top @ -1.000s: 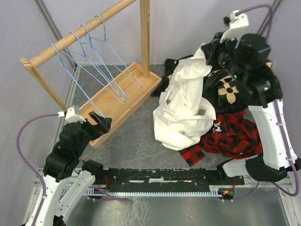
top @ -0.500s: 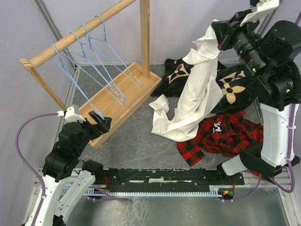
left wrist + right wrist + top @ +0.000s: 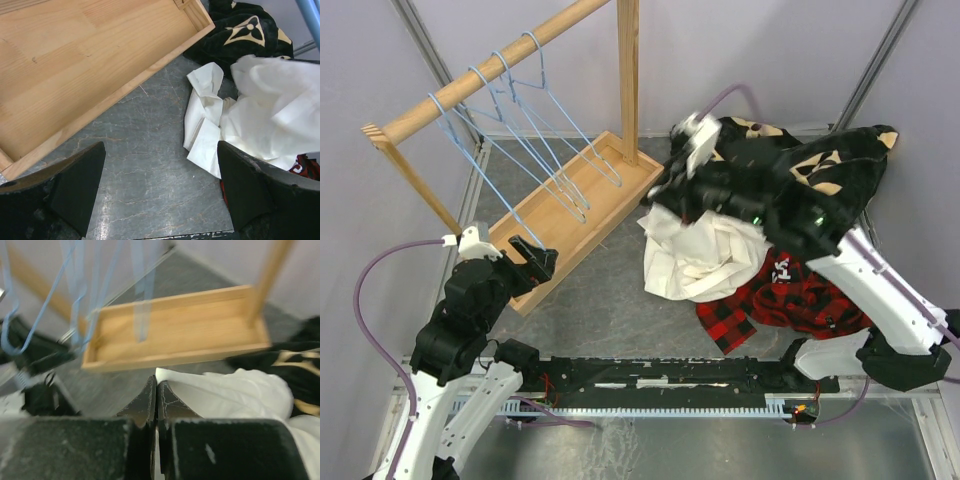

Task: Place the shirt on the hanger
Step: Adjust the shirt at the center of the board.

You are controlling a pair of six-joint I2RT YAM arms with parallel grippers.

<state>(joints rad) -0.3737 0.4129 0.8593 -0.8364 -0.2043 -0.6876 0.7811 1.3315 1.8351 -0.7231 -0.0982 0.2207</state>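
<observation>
Our right end effector point(image 3: 156, 384), raised high a moment ago, has swung down and left, still pinching the cream-white long-sleeved shirt point(image 3: 705, 255). The shirt is now heaped on the grey surface point(image 3: 600, 300) beside the wooden rack tray point(image 3: 590, 185). Our left end effector point(image 3: 160, 182) stays wide open.

Soft, even light fills the top view, leaving faint shadows under the shirt point(image 3: 705, 255) and a mild sheen on the grey table point(image 3: 600, 310). The right arm point(image 3: 695, 140) smears there. The left wrist view is crisp, while the right wrist view is heavily blurred, its hangers point(image 3: 142, 300) streaked.
</observation>
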